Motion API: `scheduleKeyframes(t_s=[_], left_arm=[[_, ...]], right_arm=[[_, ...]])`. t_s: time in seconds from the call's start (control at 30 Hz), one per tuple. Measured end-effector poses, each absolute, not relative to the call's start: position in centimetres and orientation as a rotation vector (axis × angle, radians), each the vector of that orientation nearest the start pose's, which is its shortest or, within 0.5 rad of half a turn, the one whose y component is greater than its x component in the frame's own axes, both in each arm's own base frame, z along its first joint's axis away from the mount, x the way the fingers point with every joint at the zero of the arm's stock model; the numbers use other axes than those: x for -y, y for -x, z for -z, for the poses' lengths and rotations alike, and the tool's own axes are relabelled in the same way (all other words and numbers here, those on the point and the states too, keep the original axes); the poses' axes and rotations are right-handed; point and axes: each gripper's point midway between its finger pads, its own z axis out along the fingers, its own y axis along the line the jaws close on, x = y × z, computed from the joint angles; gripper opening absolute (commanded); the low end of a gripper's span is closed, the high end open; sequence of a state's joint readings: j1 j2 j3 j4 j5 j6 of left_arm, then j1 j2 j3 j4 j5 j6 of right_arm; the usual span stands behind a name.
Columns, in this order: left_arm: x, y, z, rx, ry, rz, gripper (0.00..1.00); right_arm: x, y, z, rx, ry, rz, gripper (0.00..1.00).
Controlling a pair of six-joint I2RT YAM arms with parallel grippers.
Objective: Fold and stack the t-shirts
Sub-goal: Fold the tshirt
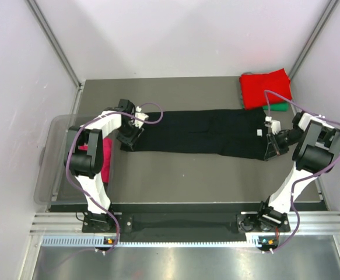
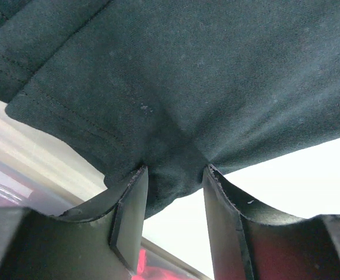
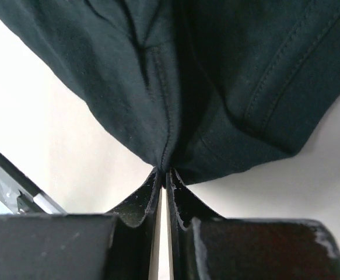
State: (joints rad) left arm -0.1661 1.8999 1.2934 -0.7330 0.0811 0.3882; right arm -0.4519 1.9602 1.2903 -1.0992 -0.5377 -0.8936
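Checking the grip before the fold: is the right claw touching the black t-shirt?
Touching. The right wrist view shows the right claw pinched shut on a gathered edge of the black t-shirt, with the cloth running into its closed fingertips.

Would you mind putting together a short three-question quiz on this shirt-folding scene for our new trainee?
1. True or false: the black shirt is gripped at both ends, by the left gripper and the right gripper.
2. What lies directly under the folded red shirt? A) a green shirt B) a white towel C) a blue shirt
3. Fill in: the magenta shirt sits in a clear ___ at the table's left side.

Key: 1 false; 2 A; 3 bin.
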Motion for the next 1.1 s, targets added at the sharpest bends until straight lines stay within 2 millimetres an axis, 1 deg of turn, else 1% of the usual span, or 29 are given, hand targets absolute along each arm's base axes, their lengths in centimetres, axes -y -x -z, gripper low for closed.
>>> scheduleKeyframes(t_s=[0.4,0.7,0.9,0.93,1.0,1.03,1.1], left_arm=[[5.5,-35.7,-2.1,-2.789,-0.8,0.069,0.47],[5.0,-35.8,-2.2,-2.789,-0.794,0.05,0.47],[4.0,-35.9,-2.4,-2.793,-0.788,0.002,0.46],[3.9,-35.8,-2.5,-2.795,-0.79,0.003,0.46],[3.8,-35.6,-3.0,-2.798,-0.792,0.012,0.46],[3.8,-35.5,-3.5,-2.796,-0.794,0.023,0.46],[4.2,-35.7,-4.9,-2.78,-0.795,0.051,0.47]], right_arm=[[8.4,-26.3,-2.0,-2.803,0.471,-0.783,0.03],[8.5,-25.8,-1.9,-2.797,0.469,-0.792,0.03],[8.5,-25.5,-2.0,-2.797,0.484,-0.785,0.04],[8.5,-25.4,-2.1,-2.794,0.489,-0.782,0.04],[8.6,-25.4,-2.5,-2.791,0.503,-0.764,0.12],[8.7,-25.3,-2.8,-2.786,0.508,-0.753,0.2],[8.8,-25.2,-4.0,-2.772,0.52,-0.719,0.24]])
